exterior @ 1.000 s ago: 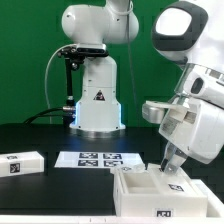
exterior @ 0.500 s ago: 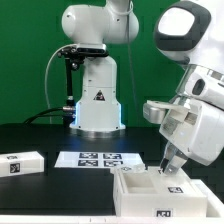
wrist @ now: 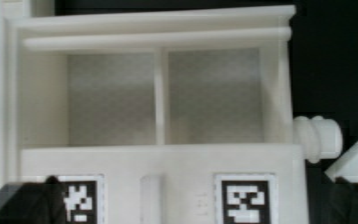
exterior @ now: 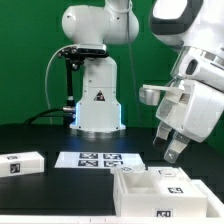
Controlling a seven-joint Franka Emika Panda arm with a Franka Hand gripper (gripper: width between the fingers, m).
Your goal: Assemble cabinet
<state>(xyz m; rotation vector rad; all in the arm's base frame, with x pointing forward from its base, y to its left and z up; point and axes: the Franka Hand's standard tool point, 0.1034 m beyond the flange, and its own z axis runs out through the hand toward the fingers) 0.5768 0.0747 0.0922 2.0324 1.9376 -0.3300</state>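
The cabinet (exterior: 160, 192) is a white box of tagged panels at the front of the exterior view's right. Its top panel shows a tag (exterior: 170, 178). My gripper (exterior: 170, 150) hangs just above it, apart from it, with the fingers spread and nothing between them. In the wrist view the cabinet (wrist: 158, 90) fills the picture. It shows two open compartments split by a middle wall, two tags on the near panel and a small white knob (wrist: 314, 135) at its side. My gripper (wrist: 181, 195) straddles the tagged panel, and only its dark fingertips show at the picture's edges.
A loose white tagged panel (exterior: 20, 163) lies at the exterior view's left. The marker board (exterior: 95, 159) lies flat in the middle, in front of the white robot pedestal (exterior: 98, 100).
My gripper has lifted up off the cabinet, where its fingers were down at the top panel. The cabinet stays in place.
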